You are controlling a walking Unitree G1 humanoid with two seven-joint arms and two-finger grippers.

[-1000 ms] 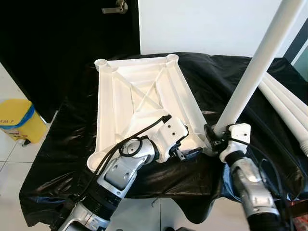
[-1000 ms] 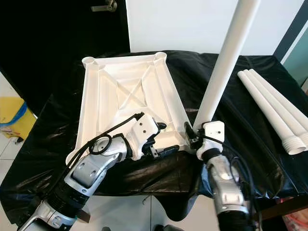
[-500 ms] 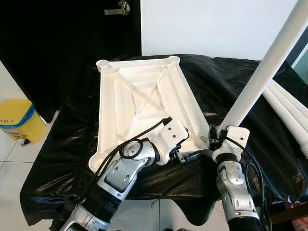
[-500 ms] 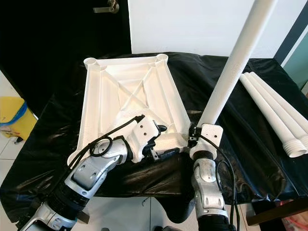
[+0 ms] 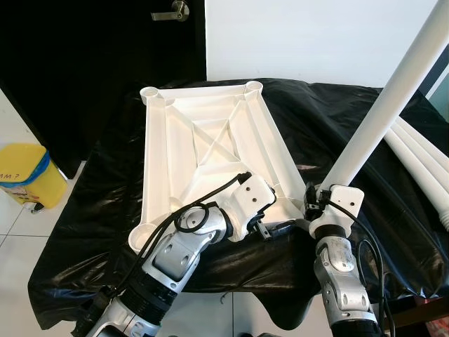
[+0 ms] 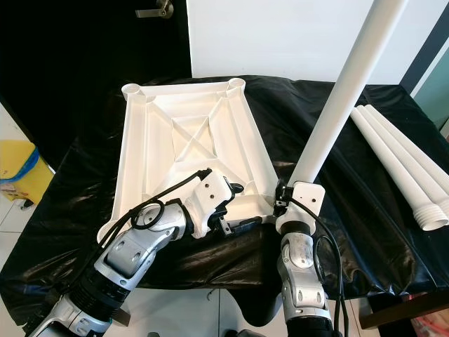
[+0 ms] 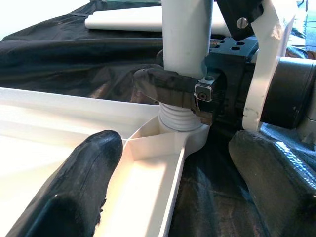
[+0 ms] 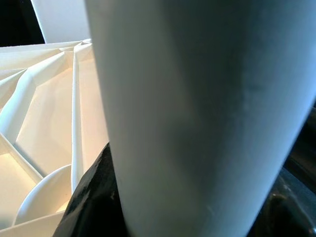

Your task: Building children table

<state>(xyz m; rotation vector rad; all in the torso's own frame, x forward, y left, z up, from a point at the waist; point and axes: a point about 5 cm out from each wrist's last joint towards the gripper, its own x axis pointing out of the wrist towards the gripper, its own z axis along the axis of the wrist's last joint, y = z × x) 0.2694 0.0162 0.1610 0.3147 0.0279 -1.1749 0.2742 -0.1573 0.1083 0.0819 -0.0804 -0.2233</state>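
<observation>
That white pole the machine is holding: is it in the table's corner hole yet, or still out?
In, though how deep is unclear. The table leg stands with its threaded end in the corner socket of the upturned tabletop, some threads still showing; the right gripper clamps it.

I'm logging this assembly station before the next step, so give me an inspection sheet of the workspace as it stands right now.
Surface: black plastic sheet draped over a table, wrinkled.
Job's things: white tabletop lying upside down, ribs up; white leg standing tilted in its near right corner socket, threaded end partly seated; three spare legs lying at the right.
Clutter: nothing seen.
Grippers: right gripper shut on the leg just above the thread; left gripper open, straddling the tabletop's near rim beside that socket.
Cables: black cable looped along the left arm, another on the right arm.
Surroundings: dark door with handle, white wall, yellow bin on tiled floor.
</observation>
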